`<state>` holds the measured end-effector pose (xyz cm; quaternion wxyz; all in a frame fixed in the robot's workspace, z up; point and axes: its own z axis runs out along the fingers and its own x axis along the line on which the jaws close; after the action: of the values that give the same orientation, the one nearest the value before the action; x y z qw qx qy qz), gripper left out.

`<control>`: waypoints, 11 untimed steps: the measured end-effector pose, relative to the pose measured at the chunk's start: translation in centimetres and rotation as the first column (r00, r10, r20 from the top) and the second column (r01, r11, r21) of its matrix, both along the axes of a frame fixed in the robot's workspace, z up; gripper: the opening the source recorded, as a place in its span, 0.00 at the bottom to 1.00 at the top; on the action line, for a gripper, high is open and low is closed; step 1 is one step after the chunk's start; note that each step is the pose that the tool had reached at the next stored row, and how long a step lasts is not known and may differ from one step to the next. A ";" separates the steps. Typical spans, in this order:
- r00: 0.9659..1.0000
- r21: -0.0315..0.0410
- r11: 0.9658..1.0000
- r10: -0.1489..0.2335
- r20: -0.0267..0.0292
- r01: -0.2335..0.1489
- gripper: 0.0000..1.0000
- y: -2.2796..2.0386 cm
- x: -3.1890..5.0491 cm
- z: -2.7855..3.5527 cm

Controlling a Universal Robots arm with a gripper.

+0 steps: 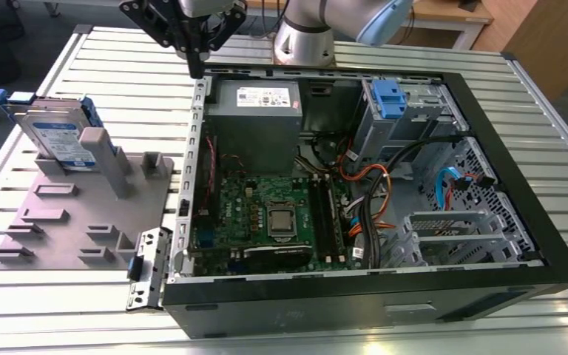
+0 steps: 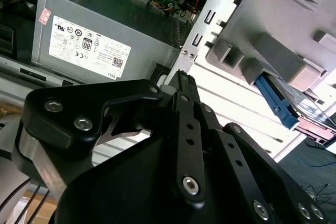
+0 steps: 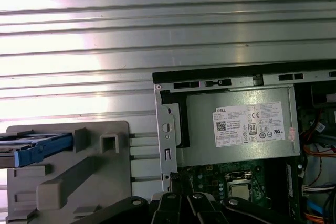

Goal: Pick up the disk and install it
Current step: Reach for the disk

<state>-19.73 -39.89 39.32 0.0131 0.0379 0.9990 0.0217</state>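
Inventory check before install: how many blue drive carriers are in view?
2. One frames the disk on the gray fixture at the exterior view's left; a second blue carrier sits in the drive bay of the open case. More may hide inside.

The computer case (image 1: 363, 303) lies open on the table (image 1: 560, 177). Beside it, at the exterior view's left, sits the fixture tray (image 1: 67, 229), with the disk (image 1: 59, 137) standing on edge in its far corner. Inside the case, the power supply (image 1: 254, 111) sits far left and the motherboard (image 1: 264, 214) nearer. The gripper (image 1: 197, 72) hangs above the case's far-left corner.
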 end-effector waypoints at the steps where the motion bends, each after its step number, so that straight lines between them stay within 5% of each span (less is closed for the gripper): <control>1: 1.000 0.000 1.000 0.000 0.000 0.000 0.11 0.00 -0.04 0.00; 11: 1.000 0.000 1.000 0.000 0.000 0.000 0.11 0.00 -0.39 0.00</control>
<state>-20.12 -39.90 39.33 0.0131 0.0379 0.9990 0.0217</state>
